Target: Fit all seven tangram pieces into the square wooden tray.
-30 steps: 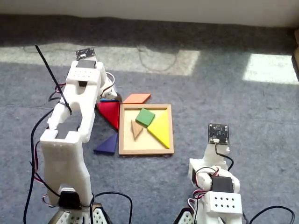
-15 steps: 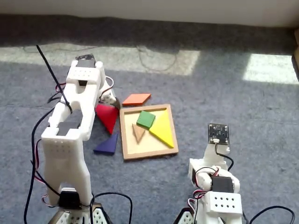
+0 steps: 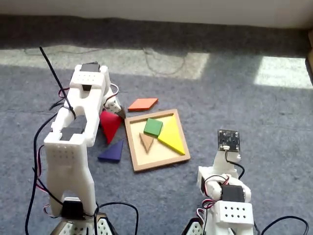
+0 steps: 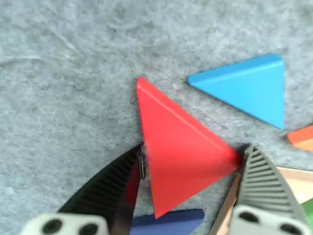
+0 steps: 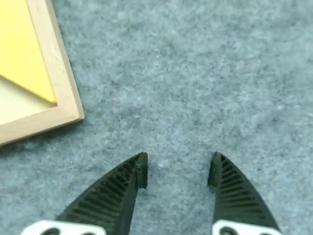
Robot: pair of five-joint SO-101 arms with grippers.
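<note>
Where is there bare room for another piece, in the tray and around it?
Bare wood in the tray along its near rim, below the tan triangle and yellow triangle; open carpet between tray and right gripper. Crowded left of it: red triangle, left gripper.

Carpet (image 3: 234, 98) lies open right of the tray (image 3: 162, 164); red triangle (image 3: 109, 123), purple triangle (image 3: 112, 152) and left arm (image 3: 80, 112) crowd its left edge.

We get daylight from the far side — two bright sun patches (image 3: 146, 63) on the grey carpet (image 3: 254, 127), a dark shadow band (image 3: 195, 32) below the wall (image 3: 195, 7), nearer floor dimmer and evenly lit, wrist views soft and flat.
</note>
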